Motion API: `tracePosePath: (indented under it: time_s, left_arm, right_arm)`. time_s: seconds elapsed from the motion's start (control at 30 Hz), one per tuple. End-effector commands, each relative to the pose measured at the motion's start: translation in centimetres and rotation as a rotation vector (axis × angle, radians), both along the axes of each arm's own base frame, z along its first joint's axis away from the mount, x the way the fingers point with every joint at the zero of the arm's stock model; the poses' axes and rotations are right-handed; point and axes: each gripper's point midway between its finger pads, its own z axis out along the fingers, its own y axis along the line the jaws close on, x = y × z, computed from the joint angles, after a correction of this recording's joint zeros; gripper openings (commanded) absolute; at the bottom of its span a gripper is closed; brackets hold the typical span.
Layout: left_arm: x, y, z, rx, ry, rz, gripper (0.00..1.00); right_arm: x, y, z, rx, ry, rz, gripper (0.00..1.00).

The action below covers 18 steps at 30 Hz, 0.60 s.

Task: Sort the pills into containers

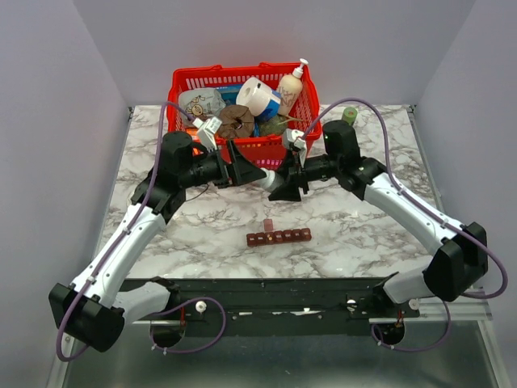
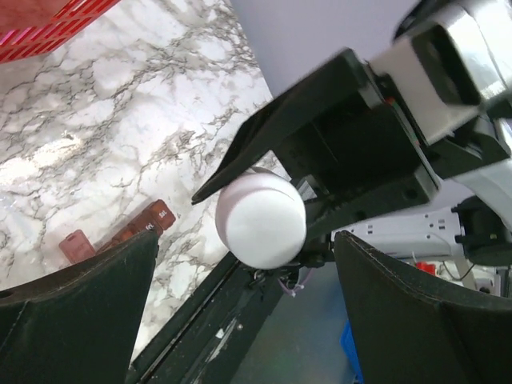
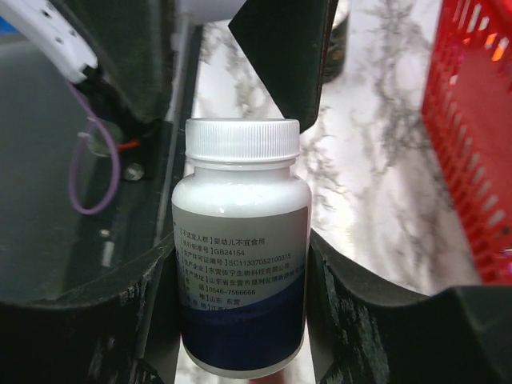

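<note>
From the overhead camera I see the two arms meeting above the middle of the white-and-grey marble tabletop [image 1: 363,234]. The left end effector [image 1: 257,174] and the right end effector [image 1: 279,186] are nose to nose, with a small white plastic bottle [image 1: 267,179] between them. The dark red-brown plastic strip of small square lidded compartments [image 1: 279,237] lies flat below them, near the middle of the tabletop's near edge and parallel to it. One lid [image 1: 267,224] close to its left end is flipped open toward the far edge. A red plastic mesh basket [image 1: 179,85] full of assorted items sits at the middle of the far edge. On the left wrist camera my left end effector is released: its two black fingers [image 2: 88,312] stand wide apart, and the bottle's round white cap [image 2: 260,222] faces me between them, touching neither. The strip shows on the marble beyond the finger at the left of that view, its open lid beside it. On the right wrist camera the right end effector is clamped on the bottle, its fingers [image 3: 400,328] pressed against both sides of the blue-and-white label, the cap on.
</note>
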Motion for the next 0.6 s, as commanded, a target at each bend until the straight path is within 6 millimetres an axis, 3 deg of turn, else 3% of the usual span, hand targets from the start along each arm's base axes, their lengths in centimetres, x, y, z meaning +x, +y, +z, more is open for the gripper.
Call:
tracePosePath:
  time_s: [0.0, 0.33, 0.57]
  left_arm:
    - [1.12, 0.13, -0.26, -0.003, 0.086, 0.060, 0.99]
    - [1.11, -0.52, 0.22, -0.044, 0.088, 0.029, 0.89]
    - [0.85, -0.52, 0.41, -0.050, 0.084, 0.018, 0.89]
  right_arm:
    - [1.15, -0.30, 0.44, -0.072, -0.279, -0.074, 0.09]
    - [1.88, -0.21, 0.40, -0.111, -0.374, -0.128, 0.09]
    - [2.13, -0.13, 0.12, -0.121, -0.362, -0.139, 0.09]
